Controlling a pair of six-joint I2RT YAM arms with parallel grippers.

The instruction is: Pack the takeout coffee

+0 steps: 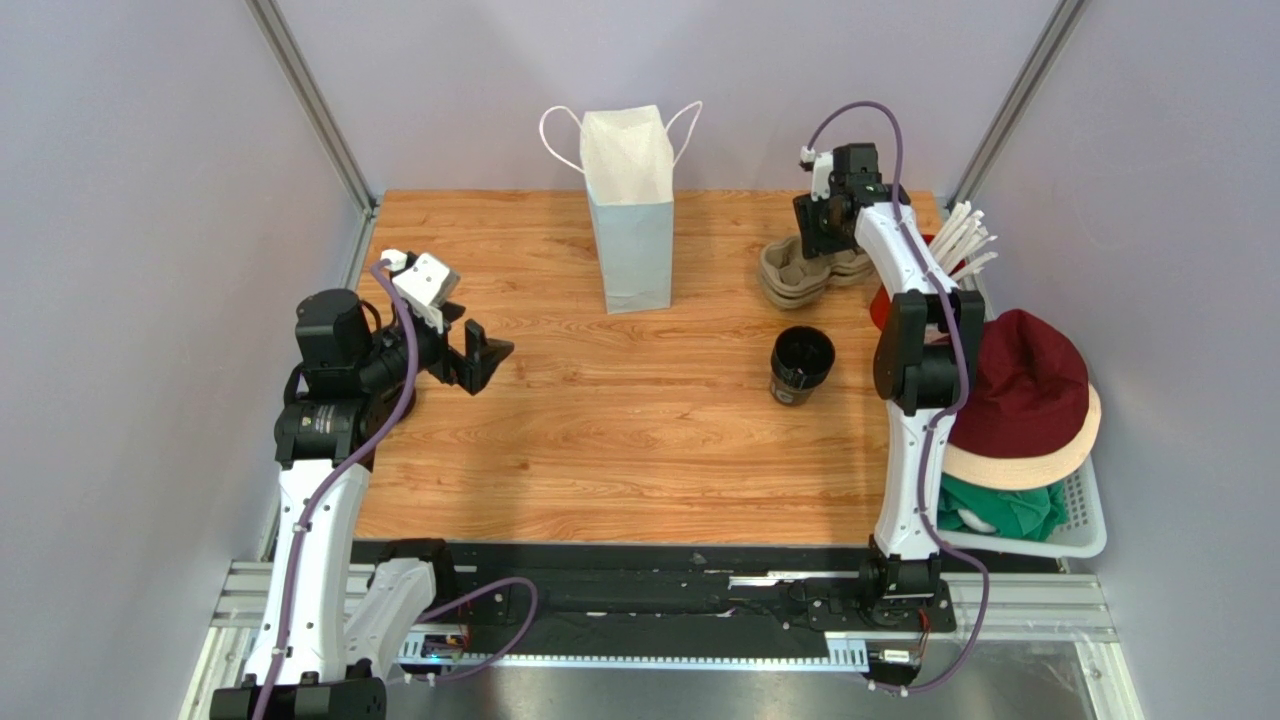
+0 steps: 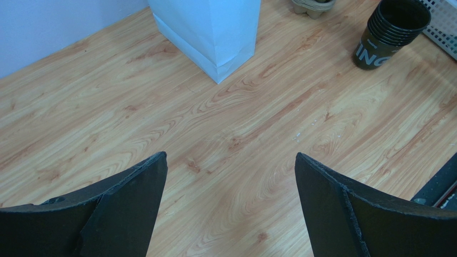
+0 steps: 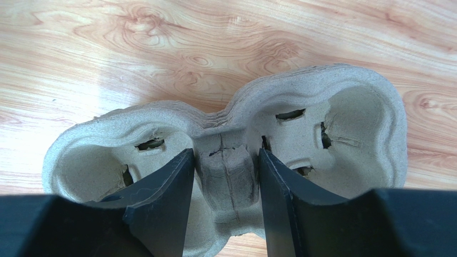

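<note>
Wooden table (image 1: 631, 450): coffee cup (image 1: 801, 365) stands in the open, apart from the paper bag (image 1: 631, 210), not yet packed. Right claw (image 3: 226, 160) pinches the centre post of the cup carrier (image 3: 343, 123). Left claw (image 2: 229, 158) hangs spread, holding nothing. Judged barely started.

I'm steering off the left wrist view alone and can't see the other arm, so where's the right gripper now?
Observer: The right gripper is down over the pulp cup carrier, a finger on each side of its centre post.
Operator: Clamped yet?
Observer: Cannot tell; both fingers sit close against the post.
Operator: And the bag's top?
Observer: The paper bag stands upright, handles up.
</note>
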